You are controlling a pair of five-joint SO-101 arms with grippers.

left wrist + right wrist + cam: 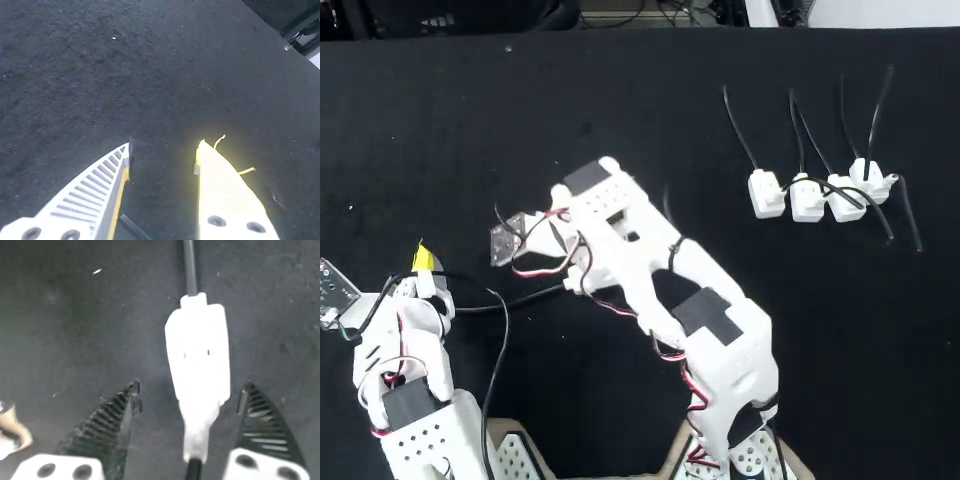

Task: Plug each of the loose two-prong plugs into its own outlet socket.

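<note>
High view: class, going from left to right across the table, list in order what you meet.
left arm → right arm → first white corded block → second white corded block → third white corded block → fourth white corded block, set slightly farther back.

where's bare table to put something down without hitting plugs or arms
Bare: far-left table, beyond the left arm, and its near-right corner. Crowded: the white plugs and cables far right, and the middle under the right arm.
</note>
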